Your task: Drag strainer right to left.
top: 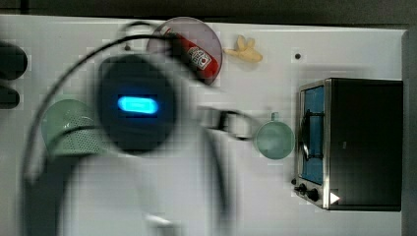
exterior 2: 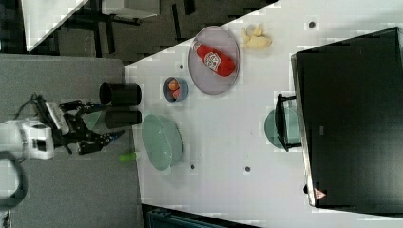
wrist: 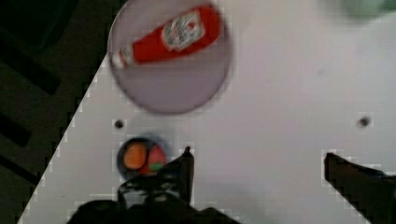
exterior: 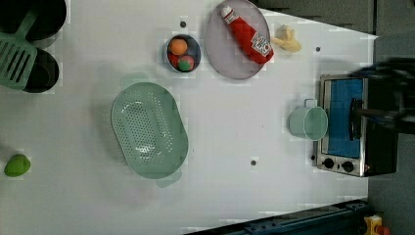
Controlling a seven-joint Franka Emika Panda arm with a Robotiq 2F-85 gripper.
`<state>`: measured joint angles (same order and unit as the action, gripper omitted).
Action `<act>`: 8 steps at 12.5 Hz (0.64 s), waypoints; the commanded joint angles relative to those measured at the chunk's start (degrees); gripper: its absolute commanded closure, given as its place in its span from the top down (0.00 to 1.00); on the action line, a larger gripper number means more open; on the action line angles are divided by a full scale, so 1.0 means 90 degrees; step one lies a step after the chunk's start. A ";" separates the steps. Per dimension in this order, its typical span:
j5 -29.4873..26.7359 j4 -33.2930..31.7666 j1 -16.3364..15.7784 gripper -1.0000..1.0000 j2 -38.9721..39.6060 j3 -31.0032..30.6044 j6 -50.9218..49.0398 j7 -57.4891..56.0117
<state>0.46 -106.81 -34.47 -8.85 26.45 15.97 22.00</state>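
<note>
Gaping pincer: gripper [exterior 2: 107,121] spread wide, holding nothing
Place of gripper: high over the table [exterior: 244,196], above the fruit bowl, well apart from the strainer [exterior: 149,129]
Place of strainer: upright on the table, bowl up, toward the left view's left; fruit bowl [exterior: 182,53] and plate [exterior: 220,58] near its far end, mug [exterior: 308,122] and oven [exterior: 352,125] well apart on the left view's right
Stage, as judged: no contact with the strainer; approach to the rim not yet made
Risk of pivot: likely if just one finger hooks the rim off-centre; light plastic, apt to swing round instead of sliding straight
Risk of tipping: probable if pressed down on the thin rim; far side apt to lift and flip
Risk of collision: spatula [exterior: 17,56], cups and the small green fruit [exterior: 17,165] on the left view's left; little spare room there, so an overlong drag could shove them or push them off
Risk on approach: wide fingers could clip the fruit bowl or the plate with the ketchup [exterior: 247,34] when coming in low
Risk of slip: smooth table, shallow hold, easy to lose the rim mid-drag
</note>
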 commanded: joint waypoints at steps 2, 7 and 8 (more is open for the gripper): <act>0.0815 -0.0360 0.0405 1.00 -0.0344 0.0795 -0.0332 -0.2809; 0.0897 -0.0366 0.0399 1.00 -0.0344 0.0940 -0.0309 -0.2933; 0.0898 -0.0366 0.0400 1.00 -0.0334 0.0942 -0.0309 -0.2933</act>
